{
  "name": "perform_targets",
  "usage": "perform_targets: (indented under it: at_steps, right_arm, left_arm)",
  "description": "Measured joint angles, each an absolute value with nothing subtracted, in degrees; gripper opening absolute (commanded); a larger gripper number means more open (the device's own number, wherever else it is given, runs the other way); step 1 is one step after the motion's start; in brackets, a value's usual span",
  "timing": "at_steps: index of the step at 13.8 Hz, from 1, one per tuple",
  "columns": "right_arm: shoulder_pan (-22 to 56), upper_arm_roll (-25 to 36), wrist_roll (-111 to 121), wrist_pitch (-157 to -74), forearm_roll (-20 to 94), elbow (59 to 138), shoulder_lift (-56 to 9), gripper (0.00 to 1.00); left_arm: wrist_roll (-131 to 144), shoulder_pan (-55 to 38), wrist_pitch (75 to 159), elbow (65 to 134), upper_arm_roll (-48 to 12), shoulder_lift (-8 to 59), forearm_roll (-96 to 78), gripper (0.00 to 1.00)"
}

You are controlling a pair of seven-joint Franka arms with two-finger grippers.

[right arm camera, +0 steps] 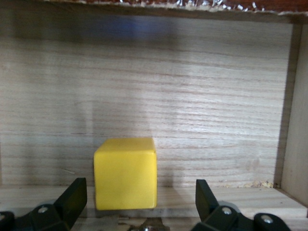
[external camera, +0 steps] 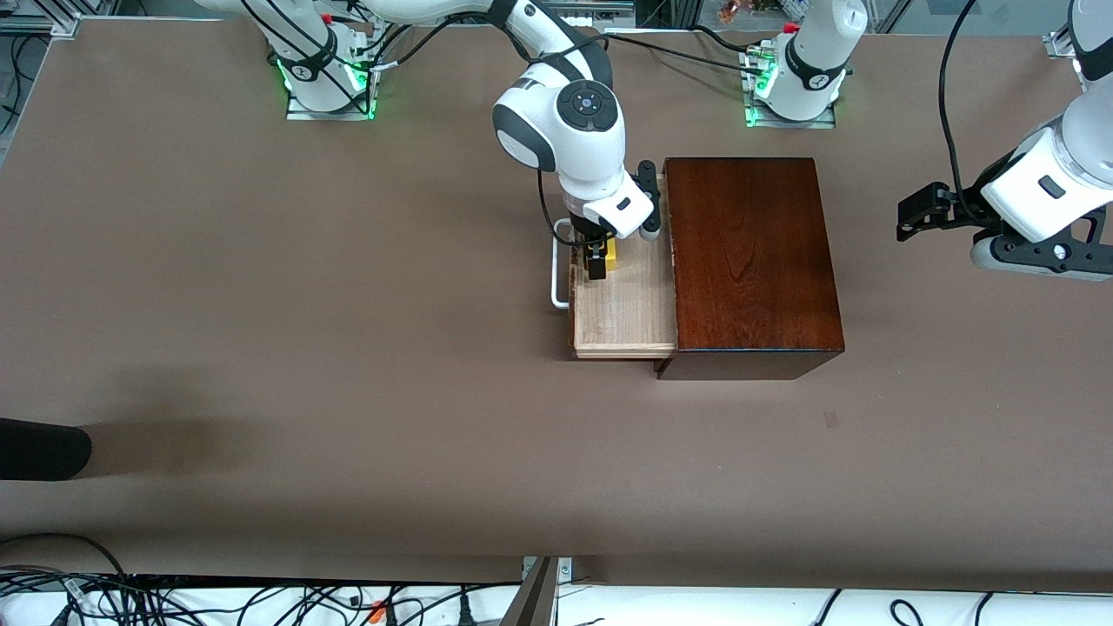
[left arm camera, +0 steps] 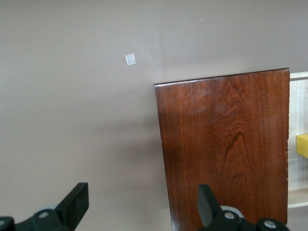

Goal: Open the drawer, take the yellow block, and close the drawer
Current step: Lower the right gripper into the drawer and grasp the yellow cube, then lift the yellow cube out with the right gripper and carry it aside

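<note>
1. Front view: high, facing the arm bases, looking down over the whole desk [external camera: 261, 304] and dark box [external camera: 752, 261].
2. Left wrist view: above the box [left arm camera: 226, 149], well off.
3. Right wrist view: close inside the drawer [right arm camera: 192, 96]; all three share the yellow block [right arm camera: 126, 173].

This is a robotics lab. Two white robot arms stand on metal base plates [external camera: 329, 103] bolted along the far edge of a broad, brown-covered tabletop [external camera: 261, 304], with green status lights [external camera: 753, 103] glowing at their feet. Black cables [external camera: 661, 48] run between the bases, and a tangle of black wires [external camera: 174, 600] lies along the white near edge. Aluminium framing [external camera: 35, 22] shows at the far corner by the right arm's base.
</note>
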State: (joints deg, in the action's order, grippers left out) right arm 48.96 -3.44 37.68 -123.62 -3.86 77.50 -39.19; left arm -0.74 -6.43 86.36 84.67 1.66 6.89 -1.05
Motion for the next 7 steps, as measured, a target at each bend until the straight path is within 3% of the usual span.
perform_targets:
  at_steps: [5,6,7]
  right_arm:
    - [49.47,-3.46,35.77,-123.51,-5.69,77.40,-39.95,1.00]
    - [49.52,-3.46,35.77,-123.52,-5.81,77.40,-40.17,0.93]
    - [49.57,-3.46,35.78,-123.52,-5.89,77.40,-40.37,0.80]
  left_arm:
    - [-0.74,-6.32,86.36,84.86,1.71,6.89,-1.05,1.00]
    - [-0.74,-6.31,86.36,84.87,1.72,6.89,-1.05,1.00]
    - [-0.74,-6.31,86.36,84.88,1.73,6.89,-1.05,1.00]
